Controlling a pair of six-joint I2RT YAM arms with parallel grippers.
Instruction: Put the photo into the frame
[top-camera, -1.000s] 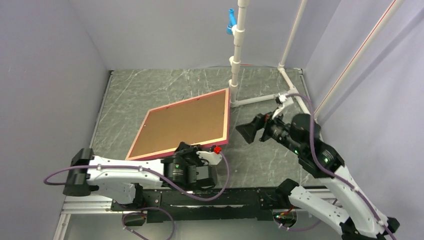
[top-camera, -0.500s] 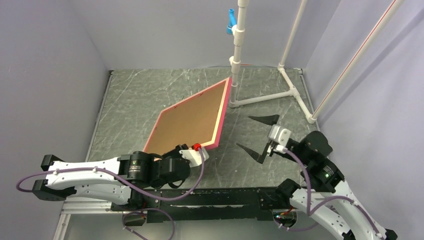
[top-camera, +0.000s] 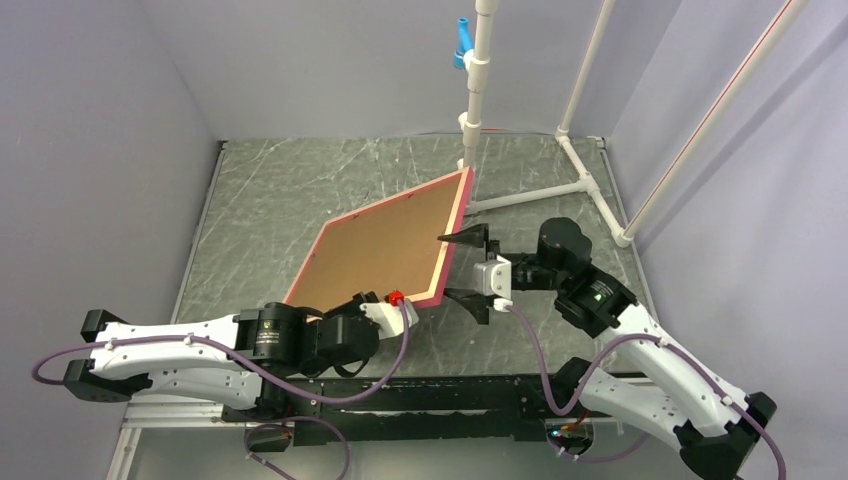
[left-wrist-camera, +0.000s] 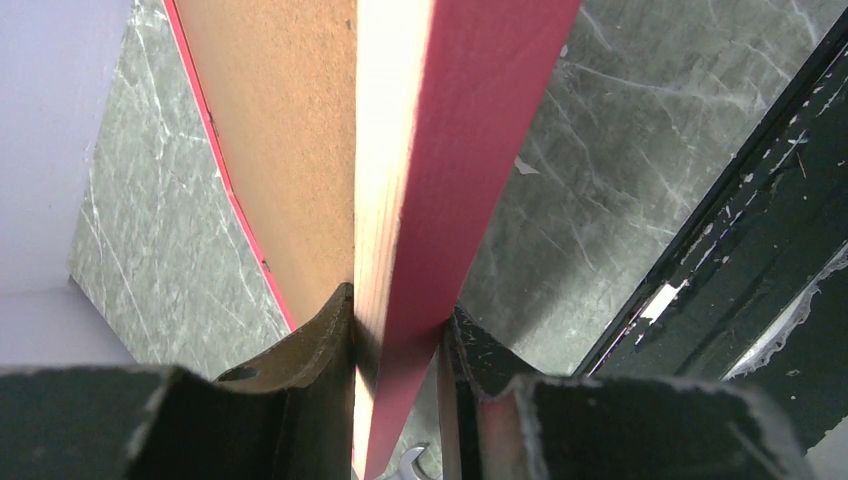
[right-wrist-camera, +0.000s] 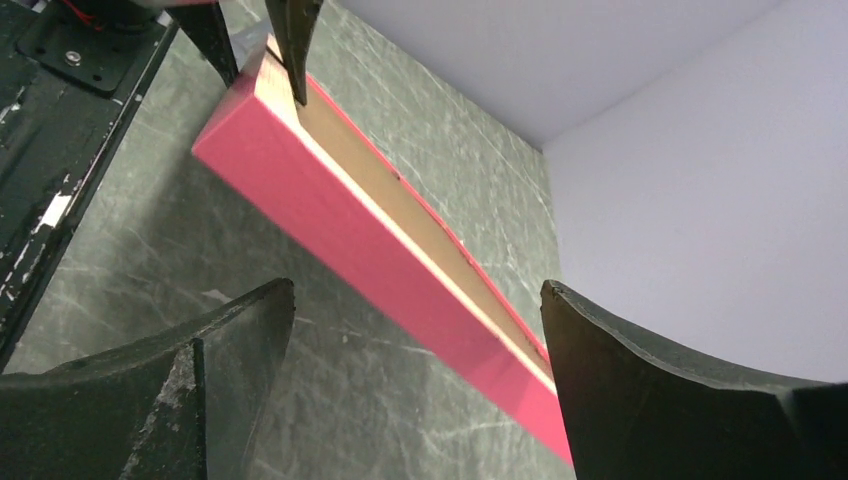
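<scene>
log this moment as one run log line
left gripper: shut on pinkish-red rectangular picture frame, tilted up | right gripper: open beside frame edge | photo: unseen

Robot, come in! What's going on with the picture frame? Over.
Left gripper shut on near corner of pinkish-red wooden picture frame. Right gripper open, straddling frame's right edge. Frame tilted up, brown back showing. Nothing blocking.
</scene>
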